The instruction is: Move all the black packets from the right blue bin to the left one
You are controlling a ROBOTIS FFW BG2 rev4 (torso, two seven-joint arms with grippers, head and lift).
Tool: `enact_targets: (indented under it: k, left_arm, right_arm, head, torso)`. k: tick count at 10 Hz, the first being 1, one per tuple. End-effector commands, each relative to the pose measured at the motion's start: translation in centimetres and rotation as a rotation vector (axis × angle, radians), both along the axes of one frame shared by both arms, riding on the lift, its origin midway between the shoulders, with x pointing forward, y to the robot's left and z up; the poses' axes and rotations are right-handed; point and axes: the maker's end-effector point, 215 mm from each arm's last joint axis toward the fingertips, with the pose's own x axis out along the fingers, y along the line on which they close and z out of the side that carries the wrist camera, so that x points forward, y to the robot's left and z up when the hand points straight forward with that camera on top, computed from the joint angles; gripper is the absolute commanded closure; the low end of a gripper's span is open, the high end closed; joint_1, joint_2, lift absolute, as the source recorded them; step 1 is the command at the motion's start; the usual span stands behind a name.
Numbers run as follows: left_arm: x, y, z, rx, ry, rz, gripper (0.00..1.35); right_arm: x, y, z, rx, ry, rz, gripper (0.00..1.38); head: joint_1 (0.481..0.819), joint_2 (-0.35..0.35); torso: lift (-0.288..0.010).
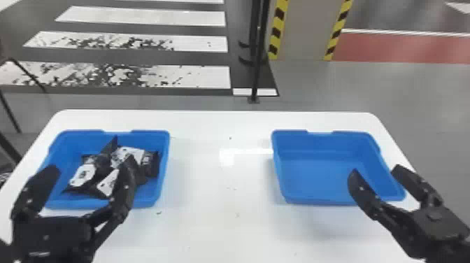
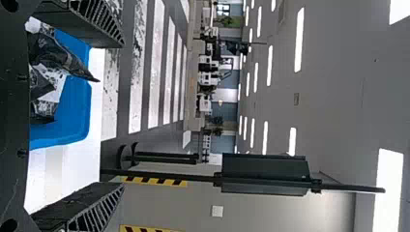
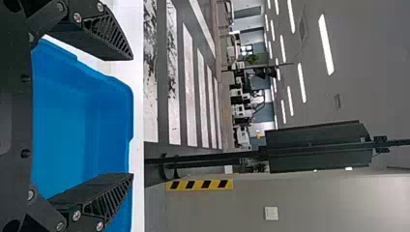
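The black packets with white labels (image 1: 84, 175) lie heaped in the left blue plastic bin (image 1: 165, 171). Above that bin is the left pincer (image 1: 91, 166), its fingers spread wide; the head view gives their smooth backs, the left wrist view their ribbed sides. The right blue plastic bin (image 1: 314, 180) sits across the glossy white surface (image 1: 216, 199), with the right pincer (image 1: 375, 170), also wide, over its near outer corner. Beyond, the head view catches a black post's (image 1: 257, 70) foot, while both wrist views show a dark flat panel (image 2: 265, 174) on it.
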Motion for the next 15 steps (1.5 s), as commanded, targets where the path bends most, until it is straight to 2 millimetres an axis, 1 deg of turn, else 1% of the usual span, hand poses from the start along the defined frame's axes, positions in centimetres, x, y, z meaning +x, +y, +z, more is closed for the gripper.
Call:
enact_targets:
  k: [1, 3, 9, 13, 15]
  left_arm:
    - [0.0, 0.0, -0.2, 0.003, 0.003, 0.0, 0.0]
    - [0.1, 0.1, -0.1, 0.003, -0.004, 0.003, 0.0]
    - [0.0, 0.2, 0.7, -0.005, -0.031, 0.005, 0.0]
    - [0.1, 0.1, 0.9, -0.006, -0.043, 0.002, 0.0]
    - [0.1, 0.0, 0.8, -0.009, -0.04, 0.001, 0.0]
  right_arm:
    - [0.0, 0.0, 0.0, -0.002, 0.001, 0.001, 0.18]
    - [-0.1, 0.0, 0.1, -0.008, 0.002, 0.0, 0.18]
    - [0.1, 0.2, 1.3, -0.044, -0.021, 0.003, 0.19]
    - [0.1, 0.3, 2.0, -0.058, -0.033, 0.004, 0.2]
    - [0.1, 0.3, 2.0, -0.058, -0.033, 0.003, 0.2]
  head:
    - [0.695, -0.068]
    - [0.695, -0.068]
    - [0.695, -0.063]
    - [0.695, -0.062]
    - [0.695, -0.063]
  torso:
    - [-0.14]
    - [-0.14]
    - [-0.14]
    - [-0.14]
    - [-0.14]
